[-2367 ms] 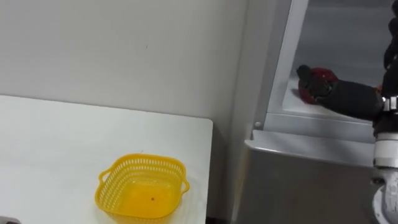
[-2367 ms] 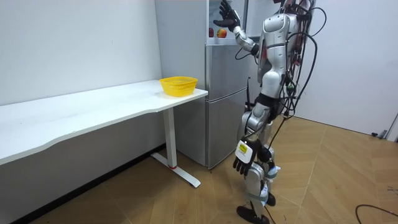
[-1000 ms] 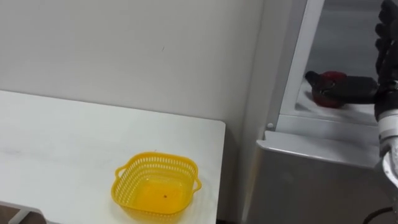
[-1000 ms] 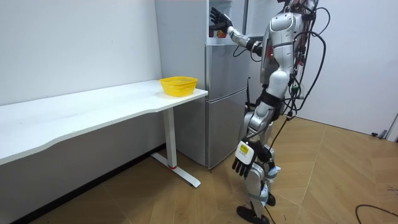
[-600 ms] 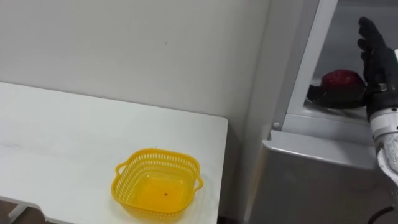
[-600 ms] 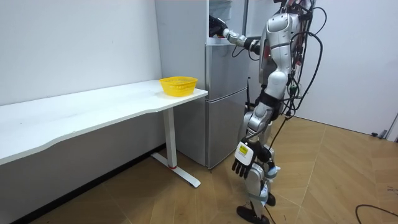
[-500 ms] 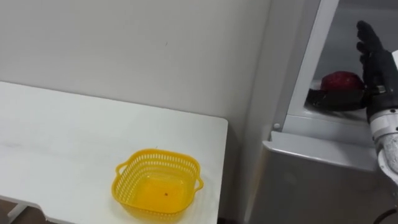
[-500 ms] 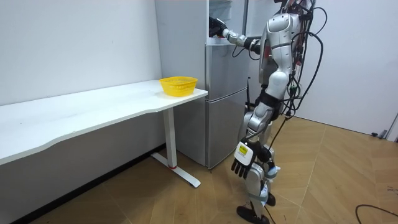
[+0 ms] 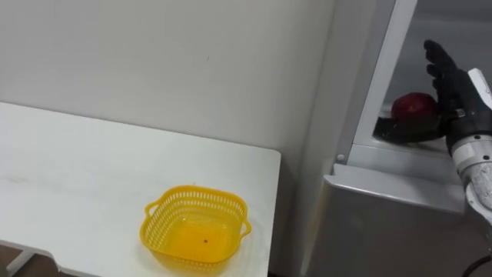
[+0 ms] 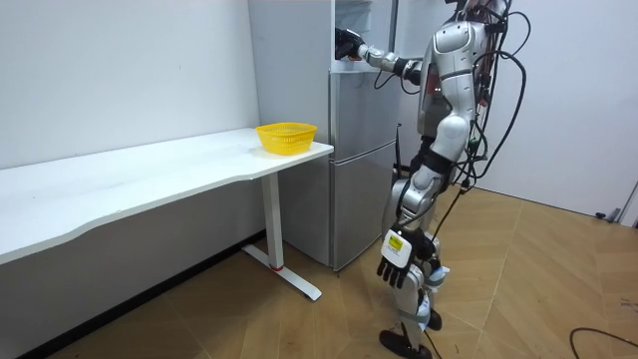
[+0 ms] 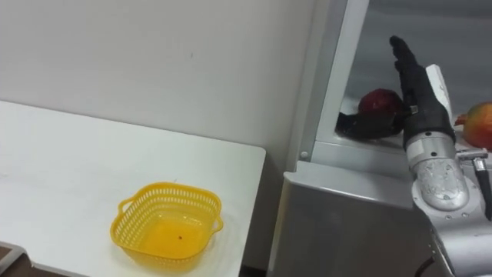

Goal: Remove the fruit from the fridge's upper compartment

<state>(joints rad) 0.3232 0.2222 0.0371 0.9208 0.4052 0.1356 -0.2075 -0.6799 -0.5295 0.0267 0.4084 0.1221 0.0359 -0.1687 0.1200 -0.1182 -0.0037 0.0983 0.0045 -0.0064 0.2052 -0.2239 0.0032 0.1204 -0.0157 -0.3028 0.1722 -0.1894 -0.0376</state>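
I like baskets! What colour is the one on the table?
Yellow; the basket shows best in the left eye view.

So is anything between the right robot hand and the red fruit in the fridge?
Nothing visible. The right robot hand is open right at the red fruit, fingers upright beside it, thumb stretched low across its front.
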